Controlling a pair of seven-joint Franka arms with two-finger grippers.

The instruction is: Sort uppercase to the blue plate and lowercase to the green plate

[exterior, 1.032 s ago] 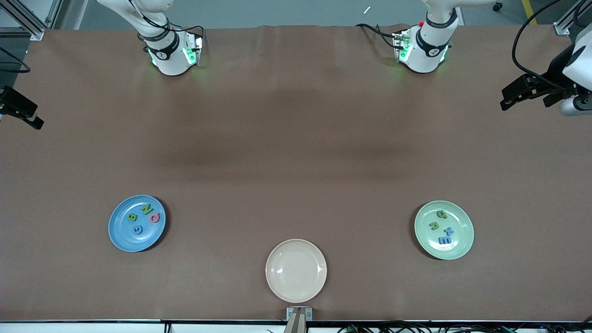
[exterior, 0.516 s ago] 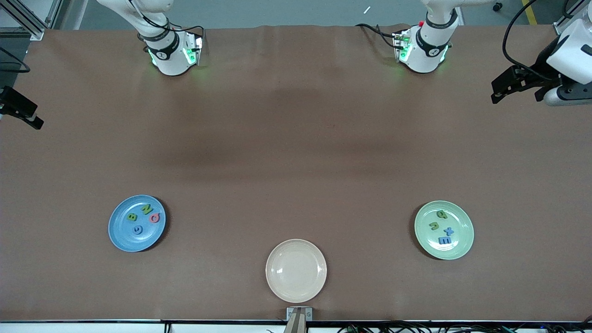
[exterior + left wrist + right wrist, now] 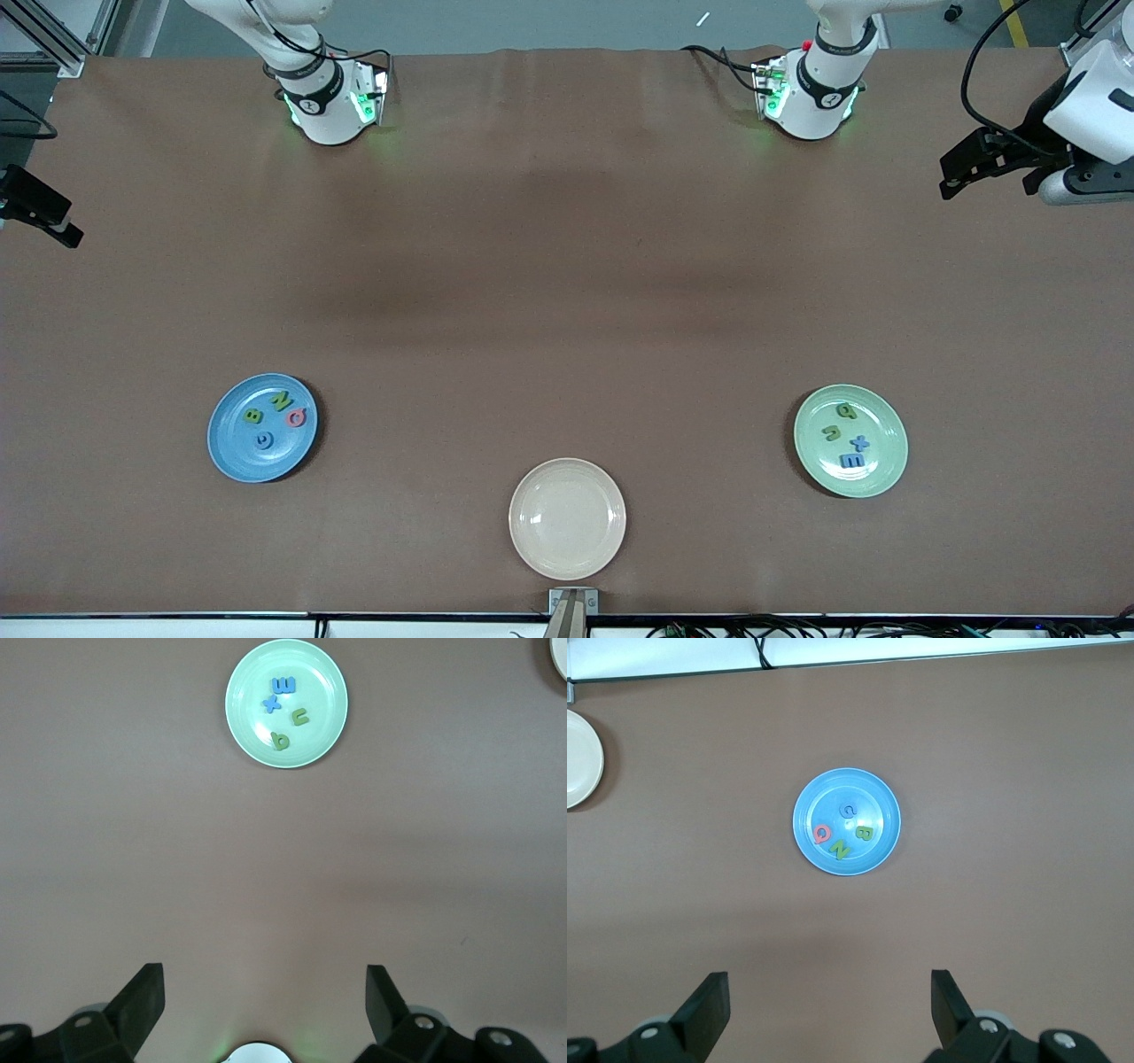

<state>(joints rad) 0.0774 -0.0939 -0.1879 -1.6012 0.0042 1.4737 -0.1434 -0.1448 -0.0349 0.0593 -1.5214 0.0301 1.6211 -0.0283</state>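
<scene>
The blue plate (image 3: 232,450) holds the uppercase letters: green B (image 3: 253,416), green N (image 3: 282,400), pinkish Q (image 3: 297,417) and blue G (image 3: 263,439). On the green plate (image 3: 886,424) lie the lowercase letters: green q (image 3: 846,410), green u (image 3: 832,432), blue x (image 3: 860,442) and blue m (image 3: 851,461). My left gripper (image 3: 955,173) (image 3: 264,973) hangs open and empty, high over the left arm's end of the table. My right gripper (image 3: 62,226) (image 3: 829,976) is likewise open and empty, over the right arm's end. Both are far from the plates.
A beige plate (image 3: 567,518) with nothing on it sits near the front edge, between the two coloured plates. Brown table cloth (image 3: 567,292) stretches bare from the plates to the arm bases (image 3: 328,106) (image 3: 811,102).
The left gripper has drifted a little toward the robots' bases and inward over the table, then settled. The right arm and all letters stay put.
</scene>
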